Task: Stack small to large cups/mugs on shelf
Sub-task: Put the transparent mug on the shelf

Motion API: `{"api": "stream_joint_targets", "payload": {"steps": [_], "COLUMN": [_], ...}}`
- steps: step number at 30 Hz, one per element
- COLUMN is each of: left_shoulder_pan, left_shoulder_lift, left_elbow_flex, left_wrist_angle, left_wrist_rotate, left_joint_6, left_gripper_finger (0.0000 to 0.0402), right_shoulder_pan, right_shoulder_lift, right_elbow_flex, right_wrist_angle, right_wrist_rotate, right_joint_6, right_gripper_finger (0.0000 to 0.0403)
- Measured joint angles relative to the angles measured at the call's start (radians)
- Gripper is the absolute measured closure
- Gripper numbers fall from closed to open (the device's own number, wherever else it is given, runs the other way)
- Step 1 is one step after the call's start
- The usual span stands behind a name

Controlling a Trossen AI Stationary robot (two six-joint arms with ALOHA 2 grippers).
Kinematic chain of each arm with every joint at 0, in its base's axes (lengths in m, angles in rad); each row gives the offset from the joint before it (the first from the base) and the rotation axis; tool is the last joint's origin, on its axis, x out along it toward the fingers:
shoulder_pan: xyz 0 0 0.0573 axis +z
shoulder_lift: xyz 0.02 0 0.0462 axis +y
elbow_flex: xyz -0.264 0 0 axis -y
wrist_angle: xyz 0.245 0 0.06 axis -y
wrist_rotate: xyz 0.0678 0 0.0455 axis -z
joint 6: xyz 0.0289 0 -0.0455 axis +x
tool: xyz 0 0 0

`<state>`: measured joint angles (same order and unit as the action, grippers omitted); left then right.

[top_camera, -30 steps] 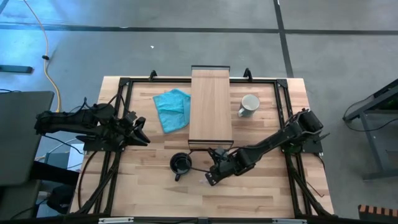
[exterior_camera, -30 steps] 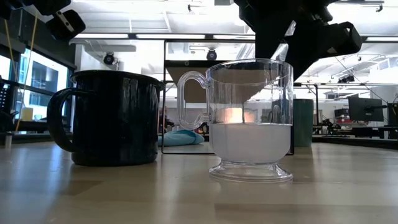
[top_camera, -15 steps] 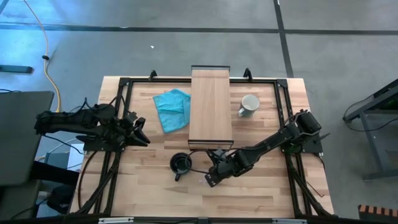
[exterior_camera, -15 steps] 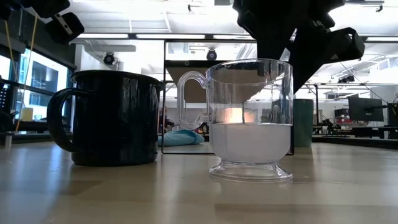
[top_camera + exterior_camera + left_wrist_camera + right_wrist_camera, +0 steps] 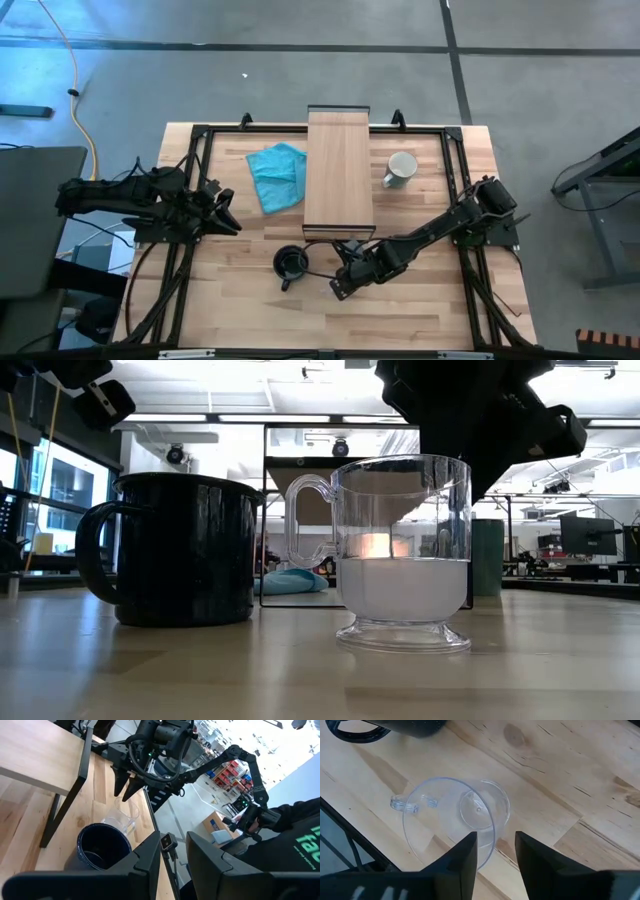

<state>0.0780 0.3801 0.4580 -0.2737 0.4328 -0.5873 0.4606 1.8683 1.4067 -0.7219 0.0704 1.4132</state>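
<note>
The small clear glass cup [image 5: 450,822] stands upright on its foot [image 5: 403,638] on the table's near part. The black mug [image 5: 290,263] stands next to it on the left. My right gripper [image 5: 495,852] points steeply down at the cup's rim [image 5: 492,837]. It is open, with one finger [image 5: 465,852] over the cup's mouth and the other [image 5: 535,855] outside the wall. I see no touch. The white mug [image 5: 401,167] stands right of the light-wood shelf [image 5: 338,170]. My left gripper [image 5: 228,212] waits open at the table's left edge.
A teal cloth [image 5: 277,175] lies crumpled left of the shelf. A black frame [image 5: 455,190] runs around the table's edges. Bare wood lies in front of the two near vessels [image 5: 300,680]. A person sits beyond the table in the left wrist view [image 5: 285,830].
My right gripper has stayed over the clear cup, and its fingers have drawn closer together. The strip of light between them in the low view has closed up. The cup and both mugs have not moved.
</note>
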Motion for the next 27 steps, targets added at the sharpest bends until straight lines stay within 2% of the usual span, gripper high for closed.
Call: {"api": "stream_joint_targets", "payload": {"steps": [27], "left_shoulder_pan": [0.0], "left_shoulder_lift": [0.0], "left_elbow_flex": [0.0], "left_wrist_angle": [0.0], "left_wrist_rotate": [0.0], "left_joint_6": [-0.012], "left_gripper_finger": [0.0318], "right_shoulder_pan": [0.005], "right_shoulder_lift": [0.0], "right_elbow_flex": [-0.01], "right_wrist_angle": [0.014], "right_wrist_rotate": [-0.019], "right_joint_6": [0.002], "right_gripper_finger": [0.029]}}
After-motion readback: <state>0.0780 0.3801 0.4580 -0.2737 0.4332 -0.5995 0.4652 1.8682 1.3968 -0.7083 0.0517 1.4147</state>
